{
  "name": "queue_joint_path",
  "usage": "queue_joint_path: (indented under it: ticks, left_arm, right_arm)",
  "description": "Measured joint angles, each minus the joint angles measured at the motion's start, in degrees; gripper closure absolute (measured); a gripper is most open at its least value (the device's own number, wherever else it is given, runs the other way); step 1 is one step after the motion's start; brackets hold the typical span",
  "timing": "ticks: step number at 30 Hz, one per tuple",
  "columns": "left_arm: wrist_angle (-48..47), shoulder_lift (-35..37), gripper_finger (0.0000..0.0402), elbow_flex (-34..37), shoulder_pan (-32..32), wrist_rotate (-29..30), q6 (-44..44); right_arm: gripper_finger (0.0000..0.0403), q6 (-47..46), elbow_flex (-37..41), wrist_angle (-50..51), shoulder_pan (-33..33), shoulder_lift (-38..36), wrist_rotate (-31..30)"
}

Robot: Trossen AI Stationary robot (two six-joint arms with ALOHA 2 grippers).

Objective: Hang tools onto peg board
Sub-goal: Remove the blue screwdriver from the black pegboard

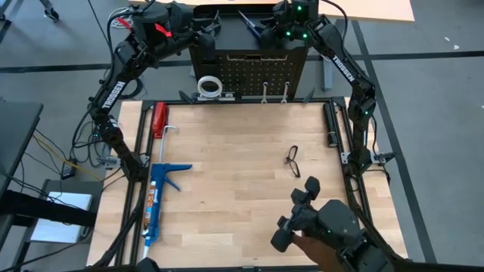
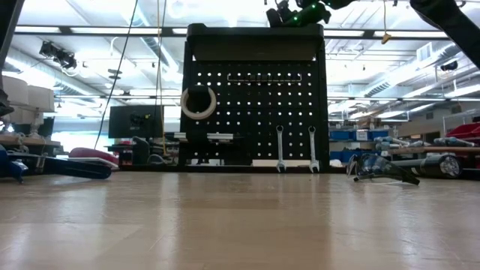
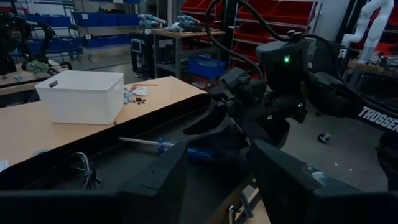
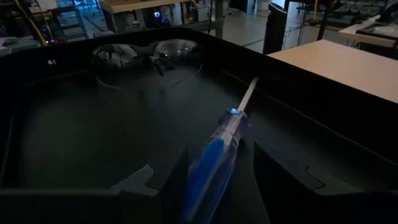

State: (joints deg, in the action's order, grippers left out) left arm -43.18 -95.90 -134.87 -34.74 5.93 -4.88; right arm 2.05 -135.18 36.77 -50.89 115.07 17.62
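Note:
The peg board (image 1: pixel 249 72) stands upright at the table's far edge. A white tape roll (image 2: pixel 198 103) and two silver wrenches (image 2: pixel 280 148) (image 2: pixel 313 148) hang on it. A black tray (image 4: pixel 74 124) on its top holds one pair of safety glasses (image 4: pixel 149 55). A second pair (image 1: pixel 293 159) lies on the table. My right gripper (image 4: pixel 221 168) is over the tray, part open around the blue-handled screwdriver (image 4: pixel 217 152). My left gripper (image 3: pixel 219 168) waits open at the board's top left, facing the right one. My right gripper has the screwdriver's blue handle (image 4: pixel 208 171) between its two fingers. The tool lies along the fingers, and its shaft (image 4: pixel 247 96) points past the fingertips toward the tray's wall. The fingers come nearly level, tipped slightly down. Whether the tool rests on the tray floor, I cannot tell.
A blue caulking gun (image 1: pixel 156 198) and a red-handled tool (image 1: pixel 159 119) lie along the table's left side. A dark device (image 1: pixel 318 219) with a person's hand (image 1: pixel 321 253) below it sits at the near right corner. The middle of the tabletop (image 1: pixel 227 174) is bare wood.

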Motion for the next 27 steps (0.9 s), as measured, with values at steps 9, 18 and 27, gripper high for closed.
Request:
queue_joint_path:
  ticks: [9,18,27]
  left_arm:
    - [-0.02,0.0,0.022,0.0,0.0,0.0,0.1]
    - [-0.02,0.0,0.022,0.0,0.0,0.0,0.1]
    - [0.07,0.0,0.022,0.0,0.0,0.0,0.12]
  right_arm:
    - [0.022,-1.92,0.26,-2.48,-0.51,0.15,3.79]
    - [0.0224,-2.93,0.27,-1.24,-0.2,0.15,7.51]
    - [0.0225,-1.05,0.05,1.94,0.5,-0.23,6.54]
